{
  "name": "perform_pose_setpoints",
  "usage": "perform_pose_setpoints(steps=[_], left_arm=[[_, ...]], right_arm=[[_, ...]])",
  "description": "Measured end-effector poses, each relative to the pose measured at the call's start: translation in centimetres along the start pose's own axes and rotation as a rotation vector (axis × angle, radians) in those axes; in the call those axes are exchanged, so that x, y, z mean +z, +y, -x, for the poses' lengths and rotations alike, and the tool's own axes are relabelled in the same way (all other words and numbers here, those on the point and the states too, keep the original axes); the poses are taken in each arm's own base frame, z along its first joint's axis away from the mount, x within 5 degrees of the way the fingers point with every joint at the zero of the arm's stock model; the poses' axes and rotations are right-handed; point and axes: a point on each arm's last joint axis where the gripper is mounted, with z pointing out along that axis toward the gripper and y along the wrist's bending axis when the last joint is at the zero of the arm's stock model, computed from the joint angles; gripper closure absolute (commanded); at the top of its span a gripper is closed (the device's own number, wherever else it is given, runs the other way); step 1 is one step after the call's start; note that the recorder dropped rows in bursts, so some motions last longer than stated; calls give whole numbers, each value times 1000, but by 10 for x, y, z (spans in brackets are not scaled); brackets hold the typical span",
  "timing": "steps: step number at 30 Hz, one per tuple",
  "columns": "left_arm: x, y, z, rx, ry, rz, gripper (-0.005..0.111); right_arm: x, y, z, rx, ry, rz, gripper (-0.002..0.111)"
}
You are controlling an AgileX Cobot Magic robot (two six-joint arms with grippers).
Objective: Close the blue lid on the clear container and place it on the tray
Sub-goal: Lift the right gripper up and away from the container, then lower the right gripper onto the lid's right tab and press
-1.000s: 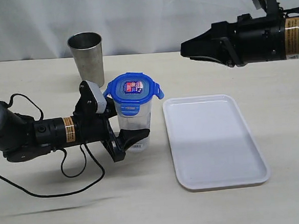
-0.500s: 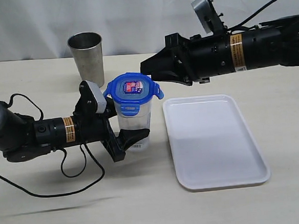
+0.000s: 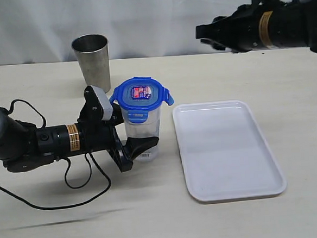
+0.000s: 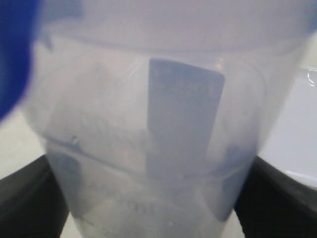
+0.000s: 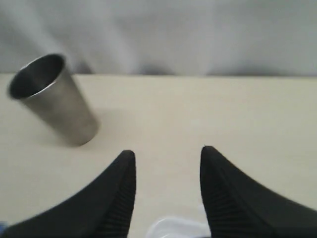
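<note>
**Container held at the base, beside the tray**

The clear container (image 3: pixel 143 132) is stood upright on the table (image 3: pixel 45 214), just left of the tray (image 3: pixel 226 147) and not on it. The blue lid (image 3: pixel 141 94) is seated on its top, with the side flaps seen sticking outward. The container is pinched low on its body by the left gripper (image 3: pixel 134 147), whose arm is laid close to the table. In the left wrist view a dark finger (image 4: pixel 25 198) is pressed to each side of the clear wall. The right gripper (image 5: pixel 166 153) is held high above the far side of the table, its fingers spread with nothing between them. A steel cup (image 3: pixel 92 61) is stood behind the container, apart from it.
</note>
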Motion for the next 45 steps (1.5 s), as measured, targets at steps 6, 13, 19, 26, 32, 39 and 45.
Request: perform_pose_setpoints(steps=[6,13,19,26,32,39,45], left_arm=[[0,0,0,0,3,1,107],[0,0,0,-1,3,3,107],[0,0,0,-1,3,3,107],[0,0,0,-1,4,3,107],[0,0,0,-1,4,3,107],[0,0,0,-1,4,3,107],[0,0,0,-1,4,3,107]], right_arm=[[-17,-31,18,-192,-113,-390,67],[-30,-66,7,-143,219,-729,74],[-26,-41,6,98,455,-248,65],[-25,7,14,279,455,322,62],[-7,31,-2,315,531,408,62],[28,35,-32,365,613,376,77],[33,38,-37,385,624,433,77]])
